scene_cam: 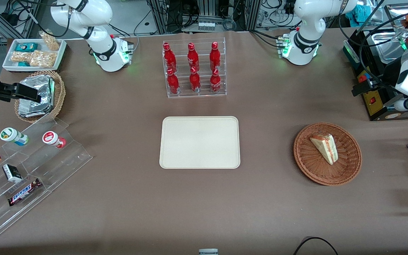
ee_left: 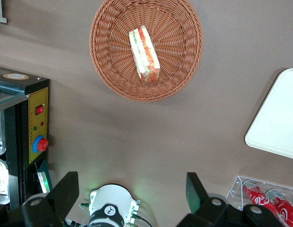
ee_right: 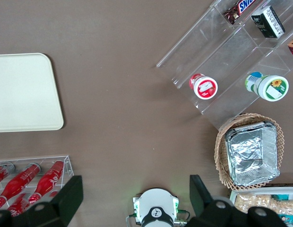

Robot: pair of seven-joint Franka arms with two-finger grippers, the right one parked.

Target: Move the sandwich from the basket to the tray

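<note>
The flat cream-beige rectangular tray (scene_cam: 199, 142) is taken as the landmark, set near the middle of the brown tabletop (scene_cam: 260, 106). The wide reddish-brown woven wicker basket (scene_cam: 345, 170) is placed well apart from the tray, toward the working arm's end, and the triangular white-bread sandwich (scene_cam: 324, 148) is laid in it. The clear acrylic rack of red bottles (scene_cam: 194, 69) is stood farther from the front camera than the tray. The claw (ee_left: 132, 196) is held high above the tabletop, near the working arm's base, its fingers (ee_left: 196, 191) spread wide apart with nothing between them.
</note>
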